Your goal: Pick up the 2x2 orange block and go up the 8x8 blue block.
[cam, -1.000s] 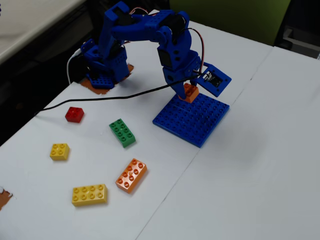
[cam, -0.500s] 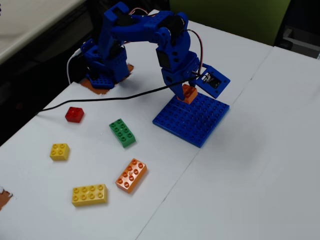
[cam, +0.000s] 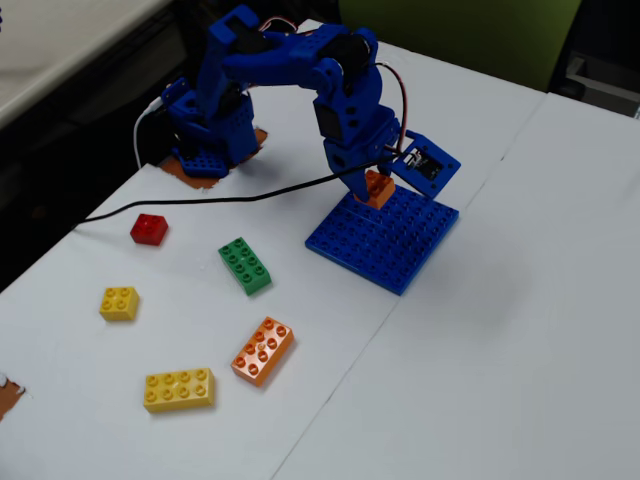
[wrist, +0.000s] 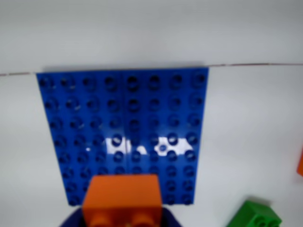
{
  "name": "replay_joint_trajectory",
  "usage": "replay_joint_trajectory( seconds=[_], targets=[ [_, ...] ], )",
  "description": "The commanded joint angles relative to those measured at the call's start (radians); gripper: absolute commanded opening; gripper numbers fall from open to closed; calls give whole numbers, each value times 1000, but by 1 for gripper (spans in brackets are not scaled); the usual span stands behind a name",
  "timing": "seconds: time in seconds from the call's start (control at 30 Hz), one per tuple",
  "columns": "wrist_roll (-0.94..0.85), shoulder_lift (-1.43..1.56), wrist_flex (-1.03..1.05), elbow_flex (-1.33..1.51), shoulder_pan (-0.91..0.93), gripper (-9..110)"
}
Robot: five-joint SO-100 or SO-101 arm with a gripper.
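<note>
Gripping the 2x2 orange block [cam: 378, 187] tight in its fingers [cam: 357, 181], hovering at the 8x8 blue block [cam: 385, 236] back edge, open white worktop [cam: 500, 330] off to the right

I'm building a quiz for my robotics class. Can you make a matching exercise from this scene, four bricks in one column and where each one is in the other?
Fixed view.

Things:
1. 2x2 orange block
2. red brick
3. green brick
4. long yellow brick

Places:
A. nearest the picture's bottom edge
B. beside the black cable
C. in the gripper, over the 8x8 blue block
D. between the red brick and the blue block

Pairs: 1-C, 2-B, 3-D, 4-A
</note>
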Motion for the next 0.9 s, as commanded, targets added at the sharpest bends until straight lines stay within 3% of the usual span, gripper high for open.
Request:
replay_joint_trajectory(
  seconds=[0.0,0.87],
  targets=[
    [-8,11,3,-46,-5,0],
    [-5,12,3,-63,0,0]
  ],
)
